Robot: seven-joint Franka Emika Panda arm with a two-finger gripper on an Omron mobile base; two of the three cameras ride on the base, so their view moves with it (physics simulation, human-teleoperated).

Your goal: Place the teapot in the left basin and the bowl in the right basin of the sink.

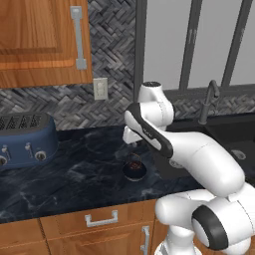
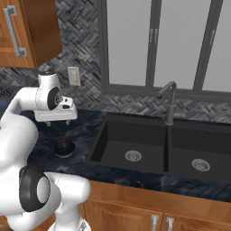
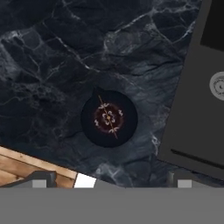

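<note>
Though small, dark squat teapot

We see bare counter all around the teapot; the left basin lies open at three o'clock.

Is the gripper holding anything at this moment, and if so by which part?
Nothing is held. The gripper hangs open above the teapot, which sits on the counter left of the sink, its handle ungrasped.
</note>
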